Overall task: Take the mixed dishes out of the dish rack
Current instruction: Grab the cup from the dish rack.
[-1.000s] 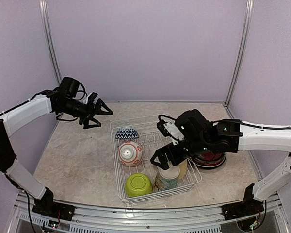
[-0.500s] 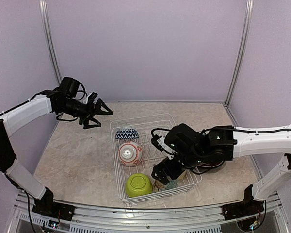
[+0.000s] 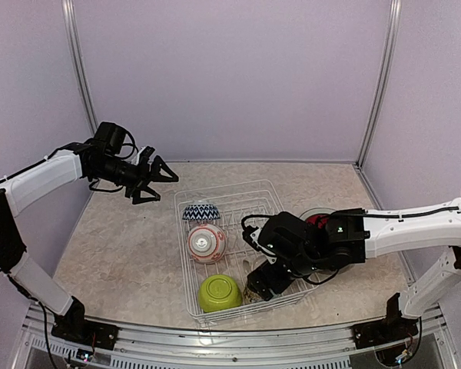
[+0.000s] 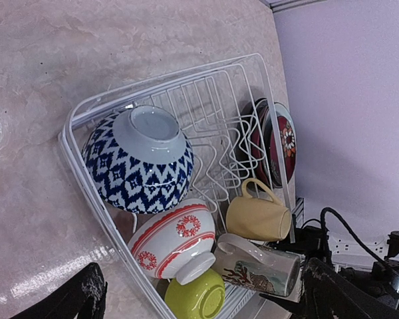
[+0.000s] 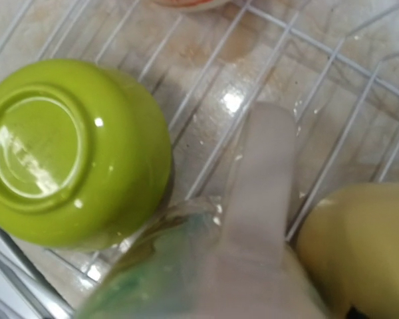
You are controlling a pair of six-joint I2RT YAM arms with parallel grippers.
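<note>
Now the right end effector sits low at the cream-teal mug, its grip unreadable. The mug lies in the dish rack beside the lime green bowl. The next move probably calls for securing it and lifting clear. The left end effector gapes empty.

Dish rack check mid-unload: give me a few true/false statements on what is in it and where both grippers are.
1. The lime green bowl sits upside down in the dish rack. True.
2. The left gripper is shut on the blue zigzag bowl. False: it hovers open and empty beside the rack, and that bowl lies in the rack.
3. The right gripper is down in the rack by the cream-teal mug. True.
4. The yellow cup stands upright outside the rack. False: it lies on its side inside the rack.
</note>
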